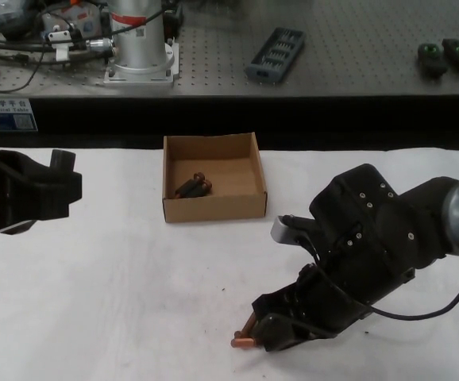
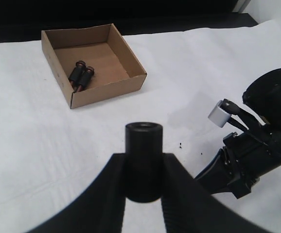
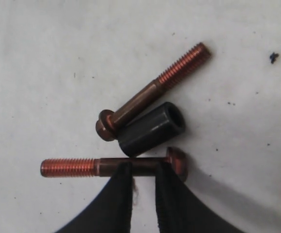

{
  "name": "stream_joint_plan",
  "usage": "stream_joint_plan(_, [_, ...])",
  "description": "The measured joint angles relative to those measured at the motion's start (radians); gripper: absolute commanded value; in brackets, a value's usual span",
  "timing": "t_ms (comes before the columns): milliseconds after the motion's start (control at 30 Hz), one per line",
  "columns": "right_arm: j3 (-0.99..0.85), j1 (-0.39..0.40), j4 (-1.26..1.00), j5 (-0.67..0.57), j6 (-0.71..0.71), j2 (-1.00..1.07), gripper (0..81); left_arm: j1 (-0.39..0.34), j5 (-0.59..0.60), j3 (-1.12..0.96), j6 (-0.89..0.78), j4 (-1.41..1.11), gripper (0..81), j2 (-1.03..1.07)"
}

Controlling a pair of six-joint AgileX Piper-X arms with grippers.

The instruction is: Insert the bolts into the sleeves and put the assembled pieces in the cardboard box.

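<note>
Left claw (image 2: 143, 167): closed on black sleeve (image 2: 144, 145), clear of desk (image 2: 33, 145). Right claw (image 3: 143, 170): part open at copper bolt (image 3: 72, 167) lying on desk (second bolt (image 3: 155, 87), loose sleeve (image 3: 152, 128) just beside). Cardboard box (image 1: 214, 208): two assembled pieces (image 1: 193, 186) inside.

High and left wrist cameras share the cardboard box (image 1: 214, 208); right wrist camera looks down, close.

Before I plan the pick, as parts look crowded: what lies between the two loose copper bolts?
A black sleeve lies on its side between one bolt and the other bolt, in the right wrist view.
</note>
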Motion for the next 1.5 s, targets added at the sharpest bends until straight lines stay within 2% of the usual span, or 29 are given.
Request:
stream_joint_plan(267, [-0.002, 0.000, 0.014, -0.002, -0.010, 0.000, 16.0, 0.000, 0.003, 0.000, 0.000, 0.000, 10.1, 0.000])
stream_joint_plan(467, [-0.005, 0.000, 0.092, -0.004, -0.080, -0.003, 16.0, 0.000, 0.007, 0.000, 0.000, 0.000, 10.1, 0.000])
stream_joint_plan(633, [-0.002, -0.017, 0.116, 0.052, -0.089, 0.000, 16.0, 0.000, 0.007, 0.000, 0.000, 0.000, 10.1, 0.000])
stream_joint_plan(933, [-0.002, -0.017, 0.111, 0.061, -0.086, 0.000, 16.0, 0.000, 0.007, 0.000, 0.000, 0.000, 10.1, 0.000])
stream_joint_plan(1267, [-0.023, 0.012, 0.114, 0.076, 0.009, 0.000, 16.0, 0.000, 0.007, 0.000, 0.000, 0.000, 10.1, 0.000])
stream_joint_plan(1367, [-0.071, 0.037, 0.125, 0.129, 0.103, 0.000, 16.0, 0.000, -0.025, 0.000, 0.000, 0.000, 10.1, 0.000])
stream_joint_plan(1500, [-0.096, 0.054, 0.134, 0.158, 0.162, 0.000, 16.0, 0.000, -0.081, 0.000, 0.000, 0.000, 10.1, 0.000])
